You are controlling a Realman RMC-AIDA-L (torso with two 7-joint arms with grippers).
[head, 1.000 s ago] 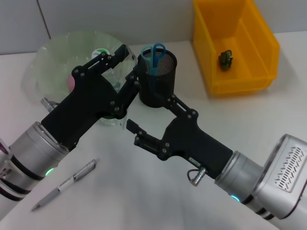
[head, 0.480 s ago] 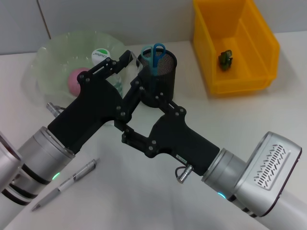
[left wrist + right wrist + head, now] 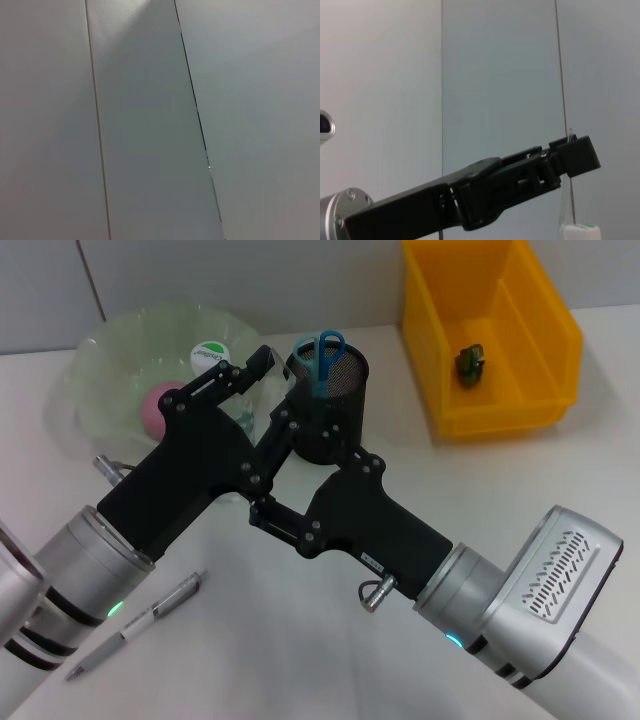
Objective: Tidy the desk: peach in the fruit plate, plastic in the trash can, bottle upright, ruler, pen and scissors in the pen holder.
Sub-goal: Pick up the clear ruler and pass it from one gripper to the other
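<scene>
Both arms have barely moved since 1 s ago; left gripper [image 3: 262, 368] grasps clear ruler [image 3: 270, 380] just beside pen holder [image 3: 335, 390]; right gripper [image 3: 270, 420] crossed beneath, state cannot tell. Risk: arm-to-arm contact, or ruler snagging holder rim, tipping it w/ scissors [image 3: 320, 352]. Pen [image 3: 135, 625] lies near left forearm.

A white desk [image 3: 300, 660] meets a grey panelled wall [image 3: 250, 275] behind it.
</scene>
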